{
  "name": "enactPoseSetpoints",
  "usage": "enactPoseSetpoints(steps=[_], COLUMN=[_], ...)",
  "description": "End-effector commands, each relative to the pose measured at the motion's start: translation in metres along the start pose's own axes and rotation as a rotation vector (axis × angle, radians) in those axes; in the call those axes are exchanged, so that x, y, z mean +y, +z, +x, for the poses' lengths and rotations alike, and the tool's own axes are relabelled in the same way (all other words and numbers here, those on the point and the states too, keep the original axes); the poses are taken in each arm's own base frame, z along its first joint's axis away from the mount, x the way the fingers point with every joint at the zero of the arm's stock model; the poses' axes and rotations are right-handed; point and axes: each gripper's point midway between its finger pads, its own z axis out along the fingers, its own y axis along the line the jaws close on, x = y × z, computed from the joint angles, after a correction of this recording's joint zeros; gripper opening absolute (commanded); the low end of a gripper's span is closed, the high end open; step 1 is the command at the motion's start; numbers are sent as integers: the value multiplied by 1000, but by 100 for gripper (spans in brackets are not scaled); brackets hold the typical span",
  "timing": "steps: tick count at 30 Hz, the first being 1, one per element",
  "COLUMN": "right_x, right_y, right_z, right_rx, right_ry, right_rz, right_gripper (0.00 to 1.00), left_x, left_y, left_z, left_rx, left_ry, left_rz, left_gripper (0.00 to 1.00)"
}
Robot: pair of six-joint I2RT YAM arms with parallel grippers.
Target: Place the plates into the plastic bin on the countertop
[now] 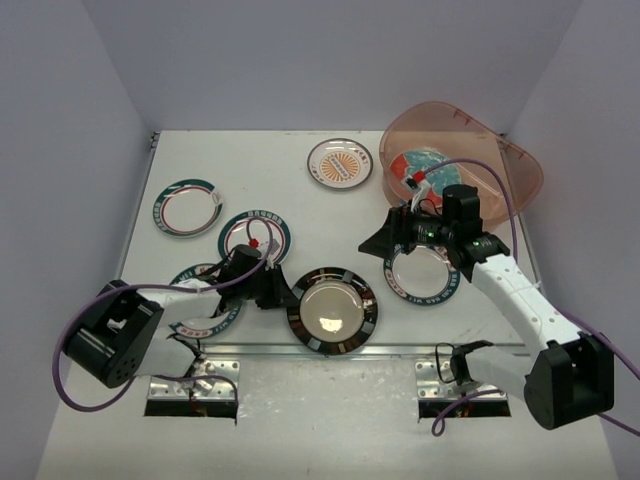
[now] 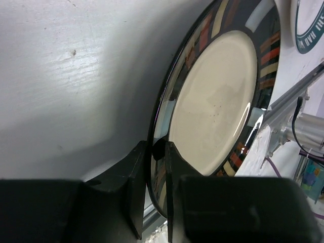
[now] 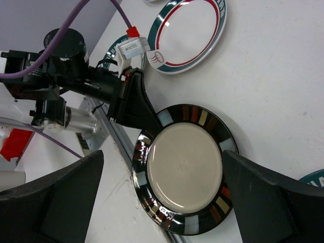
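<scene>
Farthest left of the black-rimmed plate [image 1: 332, 310], two teal-rimmed plates [image 1: 187, 208] flat on the countertop [image 1: 300, 200], well apart from any finger; no danger seen there. At the left edge of the black-rimmed plate, the left gripper [image 1: 278, 292], clamped on the rim with one finger on the upper face and one on the counter side, only a small bite on a glossy edge. As a judgement: may slip out or swing downward when lifted, because of so narrow a hold far from the middle of the plate. May also knock the metal rail [image 1: 330, 350] just in front of the black-rimmed plate, or drag over the half-hidden plate [image 1: 205, 305] under the left arm. Just right of the black-rimmed plate and a little behind it, the right gripper [image 1: 383, 240], fingers wide apart, holding nothing, above a teal-lettered plate [image 1: 420, 275]. Possible collision of the two arms if carried straight to the right. Far right of the black-rimmed plate and behind it, the plastic bin [image 1: 520, 165], with a floral plate [image 1: 420, 165] already inside. Long way to carry, a flared rim to clear, and perhaps a chip from too hard a drop onto the plate inside.
</scene>
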Motion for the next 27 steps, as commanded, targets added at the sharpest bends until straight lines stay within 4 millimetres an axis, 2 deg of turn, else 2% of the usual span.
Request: enactPoseSetpoints(steps=[1,3,8,13,16,23,26,27], right_x=[-3,-6,-11,-27,-35,-38,-32,-29], right_y=[7,12,18,19,19,24,23,22], right_z=[-14,-12,-10,-3,1,8,12,12], right_rx=[-34,-26,-7,45,59,94,123,124], right_ry=[-58,-35,-42,31,73,91,121,125], right_rz=[-26,-39,-94,-134,-157,-194,-244,-266], right_gripper=[99,99,99,93,86,84,76,71], left_x=[-8,-21,-65,-85,-103,-131,-143,-147], left_y=[-13,-22,-61,-94,-107,-128,-141,-145], left_z=[-24,-35,-83,-108,-107,-98,-100,-101], left_rx=[-145,-190,-308,-296,-273,-247,-261,-266], left_ry=[43,44,41,50,76,69,69,73], left_rz=[-2,30,195,410,527,701,769,786], left_gripper=[0,0,0,0,0,0,0,0])
